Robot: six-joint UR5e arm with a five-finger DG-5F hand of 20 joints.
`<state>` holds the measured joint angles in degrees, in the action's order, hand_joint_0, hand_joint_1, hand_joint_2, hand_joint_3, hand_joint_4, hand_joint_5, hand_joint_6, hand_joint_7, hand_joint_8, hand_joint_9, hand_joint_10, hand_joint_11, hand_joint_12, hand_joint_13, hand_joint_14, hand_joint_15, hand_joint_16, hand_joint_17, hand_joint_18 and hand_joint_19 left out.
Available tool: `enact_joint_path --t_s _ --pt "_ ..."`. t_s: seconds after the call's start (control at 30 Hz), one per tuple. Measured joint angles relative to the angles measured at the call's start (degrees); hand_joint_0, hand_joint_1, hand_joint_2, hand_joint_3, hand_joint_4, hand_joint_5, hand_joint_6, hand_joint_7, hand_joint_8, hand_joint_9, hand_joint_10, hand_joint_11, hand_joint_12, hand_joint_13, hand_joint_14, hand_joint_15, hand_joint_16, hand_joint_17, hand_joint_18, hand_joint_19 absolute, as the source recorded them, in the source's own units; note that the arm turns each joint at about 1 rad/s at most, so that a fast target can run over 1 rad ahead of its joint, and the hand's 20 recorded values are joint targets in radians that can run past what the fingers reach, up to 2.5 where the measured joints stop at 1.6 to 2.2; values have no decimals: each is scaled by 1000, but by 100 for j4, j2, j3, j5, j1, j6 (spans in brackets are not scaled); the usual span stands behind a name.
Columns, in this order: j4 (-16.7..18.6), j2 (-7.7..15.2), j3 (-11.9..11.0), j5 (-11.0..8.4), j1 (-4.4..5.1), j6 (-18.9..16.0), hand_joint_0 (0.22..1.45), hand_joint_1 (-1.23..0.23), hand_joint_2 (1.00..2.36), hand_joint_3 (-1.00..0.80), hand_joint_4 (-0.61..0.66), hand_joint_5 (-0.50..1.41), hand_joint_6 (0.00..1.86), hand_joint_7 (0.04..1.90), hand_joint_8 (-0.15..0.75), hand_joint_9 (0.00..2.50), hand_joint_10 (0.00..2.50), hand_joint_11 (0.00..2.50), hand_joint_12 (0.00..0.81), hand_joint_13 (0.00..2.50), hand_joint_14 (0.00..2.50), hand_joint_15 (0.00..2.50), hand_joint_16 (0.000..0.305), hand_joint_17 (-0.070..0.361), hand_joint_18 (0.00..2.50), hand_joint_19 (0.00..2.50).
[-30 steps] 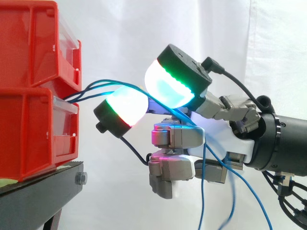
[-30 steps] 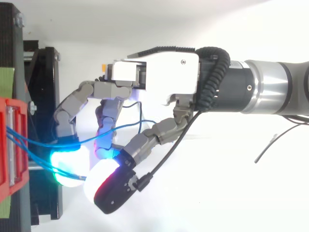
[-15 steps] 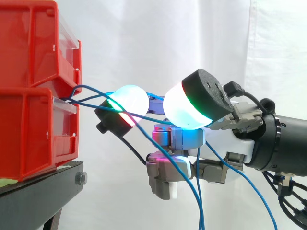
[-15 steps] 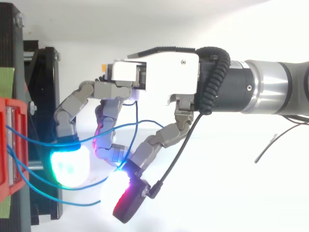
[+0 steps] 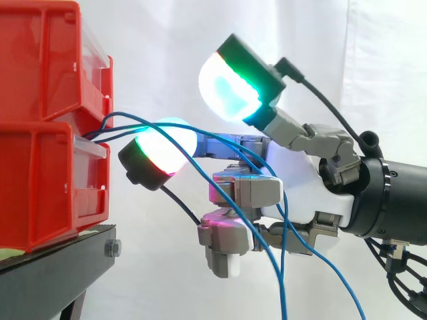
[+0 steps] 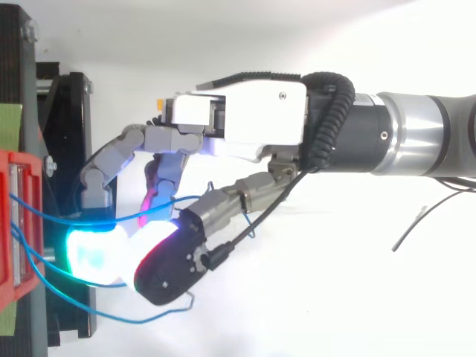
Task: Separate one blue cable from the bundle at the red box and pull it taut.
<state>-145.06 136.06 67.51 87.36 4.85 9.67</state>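
Note:
Several thin blue cables (image 5: pixel 100 130) come out between the two stacked red bins (image 5: pixel 47 180) at the left and run right across my hand (image 5: pixel 307 200), then droop below it. One fingertip (image 5: pixel 163 150), glowing cyan and red, reaches close to the bins with cables lying over it. The thumb pad (image 5: pixel 233 90) is lifted well above it, so nothing is pinched between them. The lower fingers (image 5: pixel 233 240) are curled under, with cables passing in front of them. From the top, a slack blue loop (image 6: pixel 141 321) hangs beside the hand (image 6: pixel 245 119).
The bins rest on a black stand (image 5: pixel 60 267), whose frame also shows in the top view (image 6: pixel 71 149). A white curtain hangs behind. The arm (image 6: pixel 416 134) comes in from the right.
Half a second ago the thumb pad was down beside the extended fingertip among the cables. It has swung back up and apart, and the cables now hang looser around the hand.

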Motion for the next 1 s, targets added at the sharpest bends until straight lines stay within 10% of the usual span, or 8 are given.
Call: enact_joint_path --t_s 0.7,1.0 --pt "-6 -1 2 0 1 0 573 -1112 1000 -500 -15 -148 919 761 136 1089 20 1644 336 915 32 942 51 114 776 758" --pt "-25 -1 2 0 5 0 431 -694 1000 -500 12 -169 856 679 226 1184 2 1778 409 1067 25 1054 63 141 856 823"
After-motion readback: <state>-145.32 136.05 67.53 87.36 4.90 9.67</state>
